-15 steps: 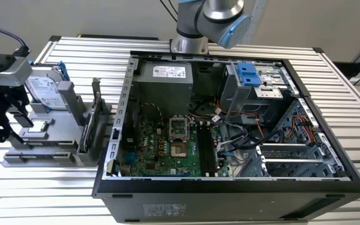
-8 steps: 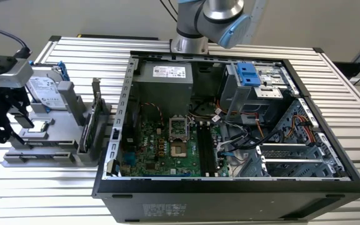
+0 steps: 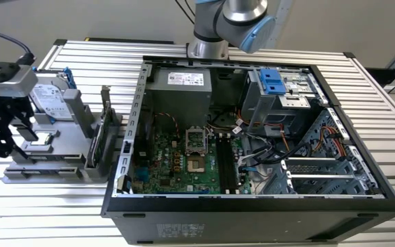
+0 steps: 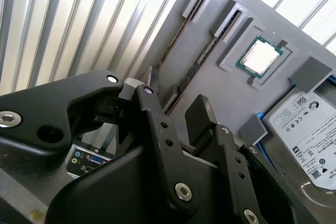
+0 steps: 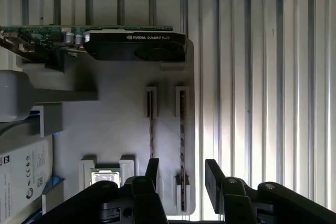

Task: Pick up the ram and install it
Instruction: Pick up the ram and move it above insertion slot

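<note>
The ram (image 5: pixel 182 129) is a thin dark stick standing on edge in a slot of the grey holder tray (image 5: pixel 115 119); in the second wrist view the ram (image 4: pixel 198 62) runs along the same tray. My gripper (image 5: pixel 182 174) hangs just above the tray, open, with one finger (image 5: pixel 152 171) on each side of the stick's line and no contact visible. In the second wrist view the gripper (image 4: pixel 174 98) shows the same spread. In the exterior view the gripper (image 3: pixel 9 146) is at the far left over the tray, away from the computer case (image 3: pixel 252 206).
A second narrow slot (image 5: pixel 151 124) lies beside the ram. The tray also carries a processor chip (image 5: pixel 107 174), a silver hard drive (image 4: pixel 310 124) and an upright graphics card (image 5: pixel 134 44). In the case, the motherboard's black memory slots (image 3: pixel 225 164) lie beside the processor socket.
</note>
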You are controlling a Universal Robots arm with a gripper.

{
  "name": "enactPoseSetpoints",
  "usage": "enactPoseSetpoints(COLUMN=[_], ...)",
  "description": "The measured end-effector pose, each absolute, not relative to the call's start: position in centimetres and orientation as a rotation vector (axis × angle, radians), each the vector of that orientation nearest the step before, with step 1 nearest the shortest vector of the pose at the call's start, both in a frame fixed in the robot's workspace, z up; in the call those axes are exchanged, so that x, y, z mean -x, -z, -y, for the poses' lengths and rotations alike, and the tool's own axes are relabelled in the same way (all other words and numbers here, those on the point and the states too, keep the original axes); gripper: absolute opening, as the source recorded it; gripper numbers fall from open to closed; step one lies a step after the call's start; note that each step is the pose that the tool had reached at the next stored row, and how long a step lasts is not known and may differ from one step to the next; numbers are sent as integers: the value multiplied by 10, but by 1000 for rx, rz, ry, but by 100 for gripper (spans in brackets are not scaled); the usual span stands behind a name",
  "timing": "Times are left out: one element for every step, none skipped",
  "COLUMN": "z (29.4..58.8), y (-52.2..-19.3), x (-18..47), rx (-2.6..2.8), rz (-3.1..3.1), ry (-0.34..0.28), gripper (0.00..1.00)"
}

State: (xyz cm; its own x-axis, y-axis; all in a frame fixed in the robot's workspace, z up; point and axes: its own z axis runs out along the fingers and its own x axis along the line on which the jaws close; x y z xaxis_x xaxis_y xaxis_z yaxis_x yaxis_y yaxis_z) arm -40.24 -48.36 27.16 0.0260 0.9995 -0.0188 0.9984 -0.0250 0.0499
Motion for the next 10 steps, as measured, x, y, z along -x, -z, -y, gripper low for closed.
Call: enactPoseSetpoints(z=[484, 484, 484, 484, 484, 484, 484, 484, 484, 484], y=[-271, -271, -271, -271, -271, -271, -271, -271, -270, -270], x=[402, 401, 401, 400, 400, 399, 399, 398, 398, 398], rx=[-2214, -2215, -2215, -2215, -2215, -2215, -2215, -2215, -2215, -2215], rz=[-2159, -2159, -2159, -2159, -2159, -2159, -2158, -2159, -2158, -2159], ry=[-33, -33, -33, -33, -33, -33, -33, -33, -33, -33], gripper=[100, 100, 100, 100, 100, 100, 100, 100, 100, 100])
